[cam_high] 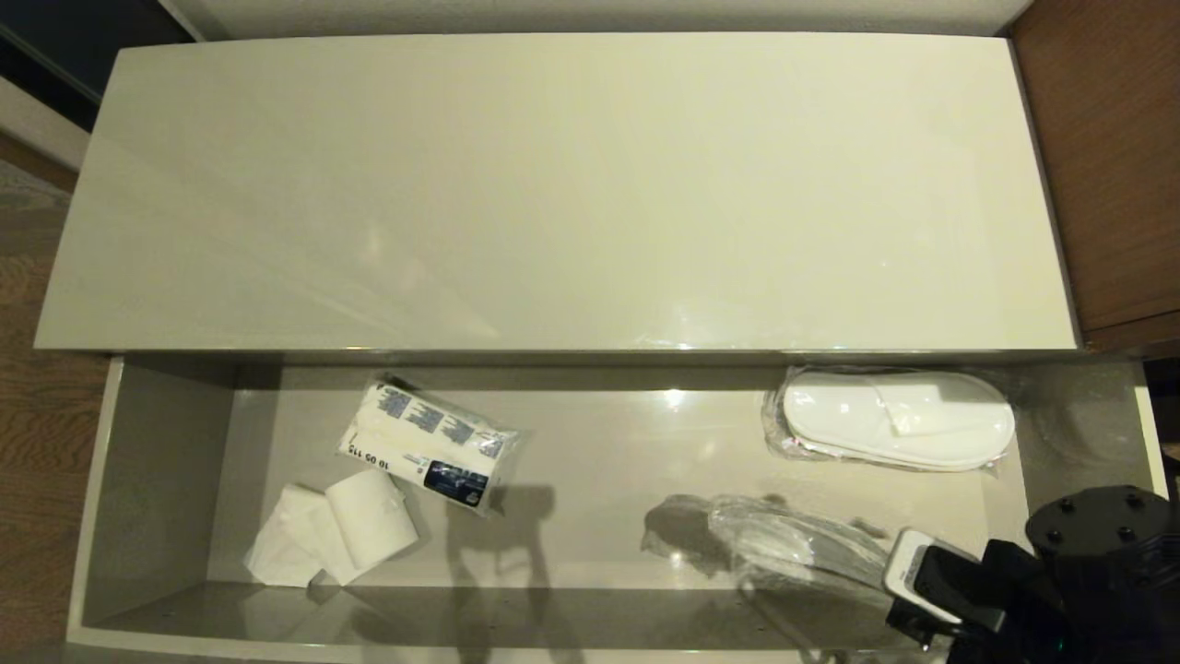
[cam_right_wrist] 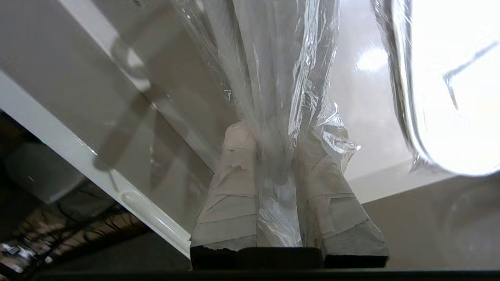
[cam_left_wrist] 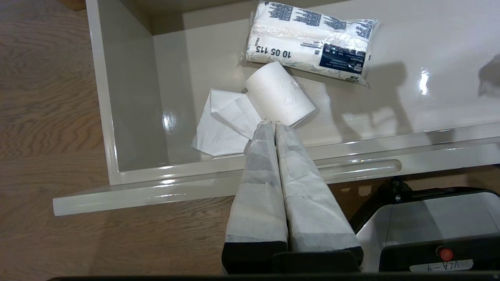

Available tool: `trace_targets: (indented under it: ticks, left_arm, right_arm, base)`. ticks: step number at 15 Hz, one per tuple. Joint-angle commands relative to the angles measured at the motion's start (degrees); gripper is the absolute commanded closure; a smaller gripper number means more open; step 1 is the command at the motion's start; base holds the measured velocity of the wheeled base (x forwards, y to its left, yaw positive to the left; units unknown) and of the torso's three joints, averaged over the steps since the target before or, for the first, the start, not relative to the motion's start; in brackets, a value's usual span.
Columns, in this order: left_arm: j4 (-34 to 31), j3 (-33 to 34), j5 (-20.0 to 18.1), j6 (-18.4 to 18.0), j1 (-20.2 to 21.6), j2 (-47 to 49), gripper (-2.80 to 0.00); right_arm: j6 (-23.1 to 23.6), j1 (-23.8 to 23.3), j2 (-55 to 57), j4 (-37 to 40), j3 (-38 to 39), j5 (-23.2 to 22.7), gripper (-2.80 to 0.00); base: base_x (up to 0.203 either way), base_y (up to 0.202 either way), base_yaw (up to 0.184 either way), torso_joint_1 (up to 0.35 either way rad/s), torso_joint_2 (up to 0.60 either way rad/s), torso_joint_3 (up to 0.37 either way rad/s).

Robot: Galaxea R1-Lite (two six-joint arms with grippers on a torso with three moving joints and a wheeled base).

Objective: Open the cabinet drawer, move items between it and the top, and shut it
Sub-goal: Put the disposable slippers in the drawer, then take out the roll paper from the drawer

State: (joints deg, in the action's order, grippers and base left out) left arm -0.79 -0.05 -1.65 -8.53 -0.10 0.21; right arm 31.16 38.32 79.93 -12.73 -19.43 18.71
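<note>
The cabinet drawer (cam_high: pixel 157 480) stands pulled open below the bare glossy top (cam_high: pixel 553 194). One wrapped white slipper pair (cam_high: pixel 894 420) lies at the drawer's back right. My right gripper (cam_high: pixel 899 576) reaches in at the front right and is shut on a second wrapped slipper pair (cam_high: pixel 793 544). In the right wrist view its clear plastic (cam_right_wrist: pixel 273 58) runs between the taped fingers (cam_right_wrist: pixel 238 187) of that gripper (cam_right_wrist: pixel 275 136). A white paper roll (cam_high: pixel 369 516) with a loose tail lies at the front left. My left gripper (cam_left_wrist: pixel 272 124) is shut and empty, hanging outside the drawer's front edge.
A printed tissue pack (cam_high: pixel 429 443) lies behind the paper roll in the drawer. Brown wooden furniture (cam_high: pixel 1106 166) adjoins the cabinet on the right. Wood floor (cam_high: pixel 37 415) lies to the left. An oblong slot (cam_left_wrist: pixel 359 168) shows in the drawer's front edge.
</note>
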Motion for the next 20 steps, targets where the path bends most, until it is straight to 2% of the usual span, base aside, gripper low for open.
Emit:
trace_targets:
  ticks: [1,3,6,7,9,12,13,17,20]
  left_arm:
    - [0.0,0.0,0.0,-0.1,0.0,0.0,0.0]
    - [0.0,0.0,0.0,-0.1,0.0,0.0,0.0]
    - [0.0,0.0,0.0,-0.1,0.0,0.0,0.0]
    - [0.0,0.0,0.0,0.0,0.0,0.0,0.0]
    - [0.0,0.0,0.0,-0.1,0.0,0.0,0.0]
    - [0.0,0.0,0.0,-0.1,0.0,0.0,0.0]
    - [0.0,0.0,0.0,-0.1,0.0,0.0,0.0]
    - [0.0,0.0,0.0,0.0,0.0,0.0,0.0]
    - [0.0,0.0,0.0,0.0,0.0,0.1,0.0]
  right_arm:
    - [1.4,1.8,3.9,-0.1,-1.3,0.4,0.0]
    - [3.4,2.1,6.5,-0.2,-2.5,0.4,0.0]
    - [3.8,2.1,8.4,-1.2,-4.3,0.8,0.0]
    - [3.9,2.1,8.6,-2.9,-3.9,1.0,-2.8]
    - [3.7,2.0,9.4,-7.2,-2.9,1.4,-2.8]
    - [2.9,1.8,8.3,-9.0,-2.6,1.4,-2.8]
    - [1.0,1.5,7.0,-9.8,-2.7,2.3,-2.8]
    - [-13.0,-1.0,0.7,-12.6,-5.0,11.0,-2.8]
    - [-15.1,-7.7,-7.8,-10.0,-7.5,13.5,-2.8]
  base:
    - [0.0,0.0,0.0,0.0,0.0,0.0]
    - [0.0,0.0,0.0,0.0,0.0,0.0]
    - [0.0,0.0,0.0,0.0,0.0,0.0]
    - [0.0,0.0,0.0,0.0,0.0,0.0]
    - [0.0,0.0,0.0,0.0,0.0,0.0]
    - [0.0,0.0,0.0,0.0,0.0,0.0]
    - [0.0,0.0,0.0,0.0,0.0,0.0]
    - [0.0,0.0,0.0,0.0,0.0,0.0]
    - [0.0,0.0,0.0,0.0,0.0,0.0]
